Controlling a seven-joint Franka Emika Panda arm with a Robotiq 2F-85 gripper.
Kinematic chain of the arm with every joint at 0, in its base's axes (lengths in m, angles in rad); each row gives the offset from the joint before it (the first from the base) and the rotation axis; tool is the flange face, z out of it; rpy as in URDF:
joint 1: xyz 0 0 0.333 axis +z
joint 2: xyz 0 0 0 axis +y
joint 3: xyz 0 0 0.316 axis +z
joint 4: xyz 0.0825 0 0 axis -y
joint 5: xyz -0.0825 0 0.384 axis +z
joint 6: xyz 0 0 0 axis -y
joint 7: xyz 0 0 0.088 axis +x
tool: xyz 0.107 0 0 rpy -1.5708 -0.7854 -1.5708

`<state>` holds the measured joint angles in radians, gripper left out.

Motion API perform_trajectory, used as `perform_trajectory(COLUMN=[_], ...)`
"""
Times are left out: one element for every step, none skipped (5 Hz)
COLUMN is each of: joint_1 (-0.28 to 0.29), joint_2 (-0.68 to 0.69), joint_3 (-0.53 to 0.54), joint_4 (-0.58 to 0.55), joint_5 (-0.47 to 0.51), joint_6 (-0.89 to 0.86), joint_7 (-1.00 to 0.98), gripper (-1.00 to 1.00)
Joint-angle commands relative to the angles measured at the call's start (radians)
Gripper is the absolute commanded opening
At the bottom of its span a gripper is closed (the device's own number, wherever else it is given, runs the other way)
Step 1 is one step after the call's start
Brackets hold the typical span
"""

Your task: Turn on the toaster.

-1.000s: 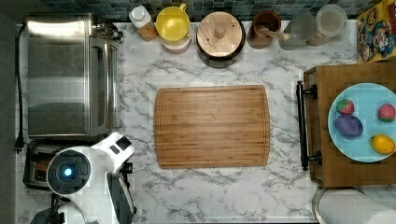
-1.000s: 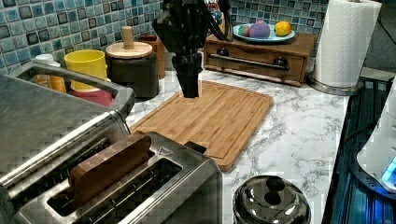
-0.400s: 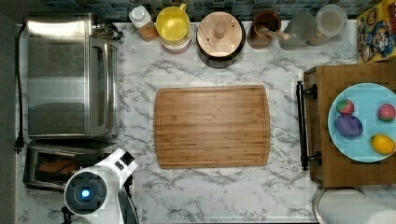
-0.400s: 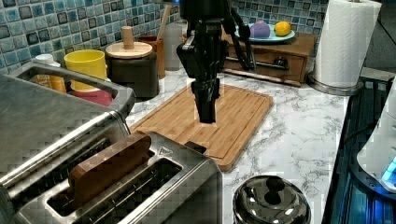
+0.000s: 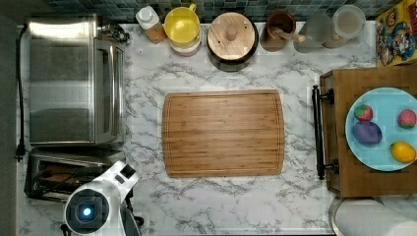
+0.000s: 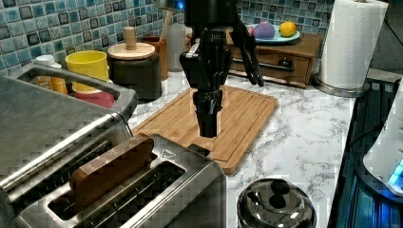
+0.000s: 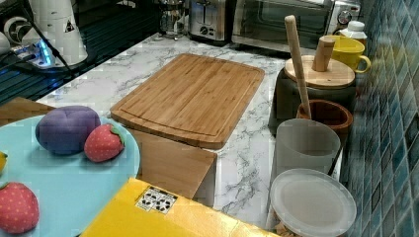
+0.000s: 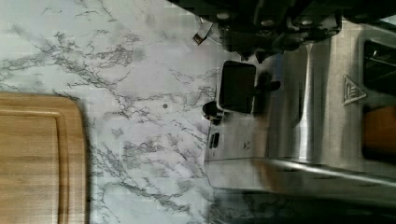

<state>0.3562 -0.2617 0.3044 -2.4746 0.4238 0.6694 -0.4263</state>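
gripper hanging over the toaster's lever end

the toaster (image 6: 142, 190) is sitting beside the toaster oven (image 5: 74, 78), a slice standing in one slot; its black lever (image 8: 237, 87) is facing the cutting board (image 5: 223, 132). the gripper (image 6: 209, 128) is hovering just above that lever, fingers looking closed and holding nothing, likely to press it down

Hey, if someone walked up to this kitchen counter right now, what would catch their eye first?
Probably the black gripper hanging just above the lever end of the toaster, which has a brown slice standing in one slot. Next, the big wooden cutting board in the middle of the marble counter.
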Motion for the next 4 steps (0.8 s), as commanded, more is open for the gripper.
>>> perform_trajectory(joint_1=[-0.074, -0.095, -0.087, -0.049], joint_2=[0.065, 0.026, 0.024, 0.096], joint_3=[0.073, 0.046, 0.021, -0.011], joint_4=[0.031, -0.001, 0.009, 0.076], joint_5=[-0.103, -0.067, -0.044, -0.053], joint_6=[0.076, 0.137, 0.132, 0.028], joint_7=[0.137, 0.171, 0.139, 0.099], gripper=[-1.0, -1.0, -1.0, -1.0])
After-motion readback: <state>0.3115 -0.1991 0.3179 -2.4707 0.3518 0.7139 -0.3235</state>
